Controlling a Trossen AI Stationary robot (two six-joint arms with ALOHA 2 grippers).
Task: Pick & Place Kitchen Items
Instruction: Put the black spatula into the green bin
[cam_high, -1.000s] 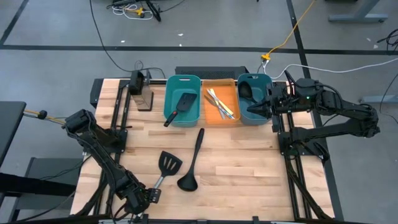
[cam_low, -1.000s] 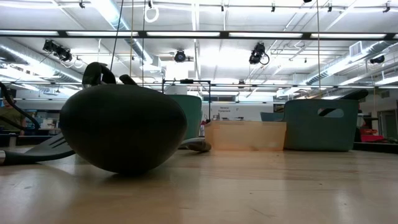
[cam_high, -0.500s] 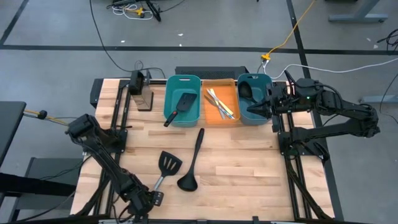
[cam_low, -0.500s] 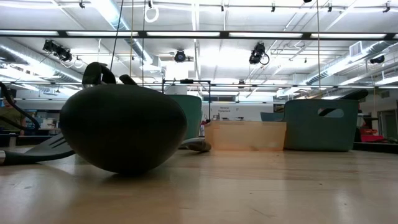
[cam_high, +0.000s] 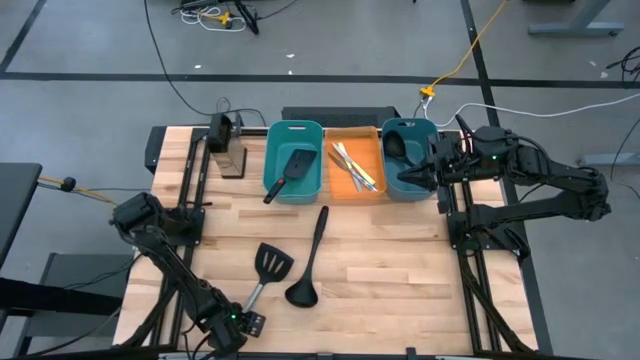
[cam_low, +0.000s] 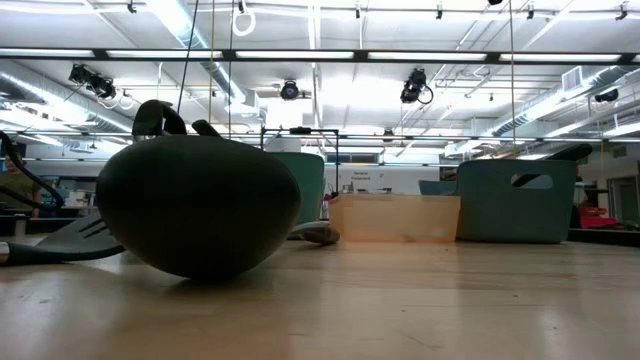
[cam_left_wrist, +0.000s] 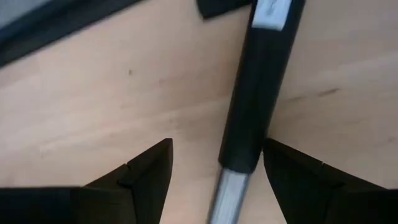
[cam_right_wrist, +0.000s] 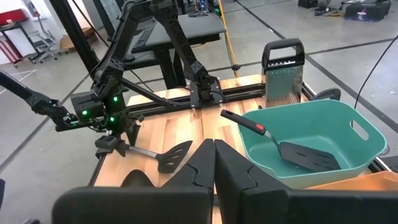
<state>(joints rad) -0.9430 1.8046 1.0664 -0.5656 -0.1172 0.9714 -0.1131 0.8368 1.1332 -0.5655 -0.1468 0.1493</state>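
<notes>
At the desk's (cam_high: 400, 260) front left corner, the left gripper (cam_left_wrist: 214, 171) straddles the slotted spatula's handle (cam_left_wrist: 252, 106), fingers apart. The right gripper (cam_right_wrist: 213, 163), fingers together, hovers over the right teal bin (cam_high: 405, 160).

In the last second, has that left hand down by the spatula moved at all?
Yes. In the high view the left hand has come down over the spatula's handle, and its open fingers now straddle the handle.

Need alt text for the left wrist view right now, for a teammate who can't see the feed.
The left hand hangs open just above the wooden table, its two dark fingers on either side of the spatula's black handle. The handle lies on the wood, not yet gripped.
</notes>
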